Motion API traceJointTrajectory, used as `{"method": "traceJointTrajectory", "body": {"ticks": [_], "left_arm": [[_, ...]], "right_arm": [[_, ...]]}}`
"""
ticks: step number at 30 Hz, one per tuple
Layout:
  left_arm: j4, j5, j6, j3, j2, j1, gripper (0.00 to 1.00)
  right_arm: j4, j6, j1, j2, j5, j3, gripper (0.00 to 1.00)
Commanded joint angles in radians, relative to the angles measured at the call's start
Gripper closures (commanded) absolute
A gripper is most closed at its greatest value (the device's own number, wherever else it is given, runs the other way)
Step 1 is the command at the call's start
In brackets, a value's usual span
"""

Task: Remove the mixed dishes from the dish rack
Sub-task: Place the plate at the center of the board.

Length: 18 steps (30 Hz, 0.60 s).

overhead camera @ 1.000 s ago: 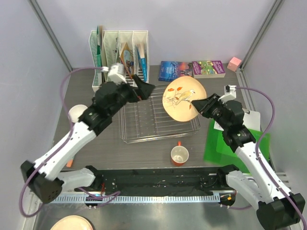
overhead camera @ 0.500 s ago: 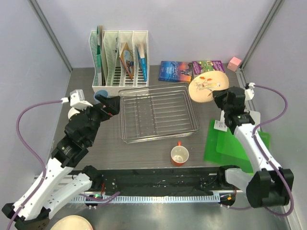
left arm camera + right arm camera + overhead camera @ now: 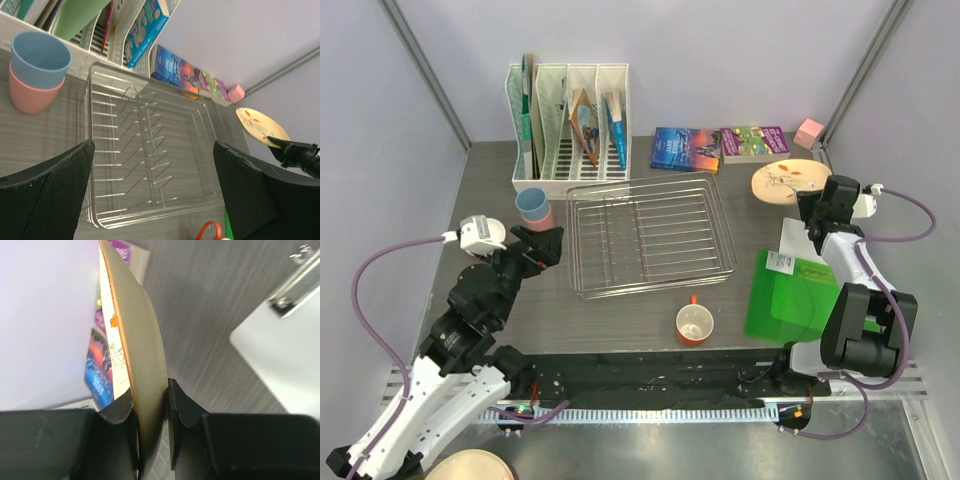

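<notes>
Plate (image 3: 786, 181) of beige with a brown squiggle and orange marks sat at the far right, well clear of the dish rack (image 3: 650, 235), its rim pinched between both fingers of the right tool (image 3: 150, 405). Whether its far edge touched the tabletop (image 3: 620, 310) could not be told. The chrome wire rack lay flat in the middle of the tabletop. Left of it, just in front of the white slotted file holder (image 3: 570, 120), the grey-blue cup (image 3: 40, 55) stood nested upright inside the pink cup (image 3: 30, 95). The orange mug (image 3: 694, 323) with its white inside stood upright near the rack's near edge, apart from it. The left tool (image 3: 542, 243) hung near the rack's left side, fingers spread wide and holding nothing. Two books, one blue (image 3: 686, 148) and one purple (image 3: 755, 142), lay beyond the rack; their cover lettering was too small to read.
</notes>
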Motion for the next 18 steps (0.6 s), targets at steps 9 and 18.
{"method": "traceJointTrajectory", "body": {"ticks": [9,18], "left_arm": [[0.000,0.057,-0.034,-0.041,0.028,0.001,0.00],[0.009,0.069,-0.050,-0.063,0.048,-0.001,0.00]], "right_arm": [[0.253,-0.007,-0.032,0.161,-0.109,0.055,0.99],[0.217,-0.030,-0.027,0.283,-0.149,0.093,0.99]]}}
